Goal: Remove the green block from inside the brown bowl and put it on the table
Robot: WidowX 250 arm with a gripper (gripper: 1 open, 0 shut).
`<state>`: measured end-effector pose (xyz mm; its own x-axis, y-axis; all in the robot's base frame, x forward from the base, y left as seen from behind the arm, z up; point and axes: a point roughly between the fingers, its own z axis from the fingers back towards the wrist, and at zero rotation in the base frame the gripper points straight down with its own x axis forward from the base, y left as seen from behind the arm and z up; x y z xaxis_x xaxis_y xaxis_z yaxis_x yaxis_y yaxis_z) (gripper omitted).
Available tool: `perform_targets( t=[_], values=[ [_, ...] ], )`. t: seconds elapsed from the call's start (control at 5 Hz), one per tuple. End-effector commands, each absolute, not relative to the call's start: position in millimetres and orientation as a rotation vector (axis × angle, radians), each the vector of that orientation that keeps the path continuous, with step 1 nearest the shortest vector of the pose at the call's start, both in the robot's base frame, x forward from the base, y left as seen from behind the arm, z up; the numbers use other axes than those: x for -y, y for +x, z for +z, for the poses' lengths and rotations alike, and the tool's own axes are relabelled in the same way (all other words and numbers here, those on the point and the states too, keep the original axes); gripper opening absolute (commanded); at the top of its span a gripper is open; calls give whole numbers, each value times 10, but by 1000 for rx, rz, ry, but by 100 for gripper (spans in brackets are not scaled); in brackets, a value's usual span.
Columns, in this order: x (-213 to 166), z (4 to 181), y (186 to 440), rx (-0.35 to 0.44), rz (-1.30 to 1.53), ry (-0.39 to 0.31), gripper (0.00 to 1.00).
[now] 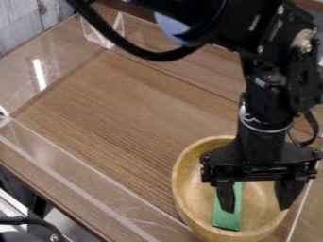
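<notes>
The brown bowl (191, 185) sits at the lower right of the table (120, 109). Inside it lies the green block (229, 216), its upper part hidden behind one finger. My gripper (259, 192) points straight down into the bowl, open, its two black fingers (226, 194) spread wide, the left one over the block's upper end and the right one off to its right. Nothing is held between them.
Low clear acrylic walls (51, 180) edge the table, with a folded clear corner piece (91, 28) at the back left. The black arm (271, 71) rises over the bowl and hides its far rim. Bare wood-grain tabletop stretches left of the bowl.
</notes>
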<state>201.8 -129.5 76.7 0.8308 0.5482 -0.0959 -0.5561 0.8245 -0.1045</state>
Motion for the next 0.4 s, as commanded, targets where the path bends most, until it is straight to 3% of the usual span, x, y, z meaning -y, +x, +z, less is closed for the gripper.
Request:
perform_targets(
  t=[0.0,0.2],
  values=[
    [1299,829,2070,-37,602,-165,100],
    [1306,812,2072,-40,613,-172,100]
  ],
)
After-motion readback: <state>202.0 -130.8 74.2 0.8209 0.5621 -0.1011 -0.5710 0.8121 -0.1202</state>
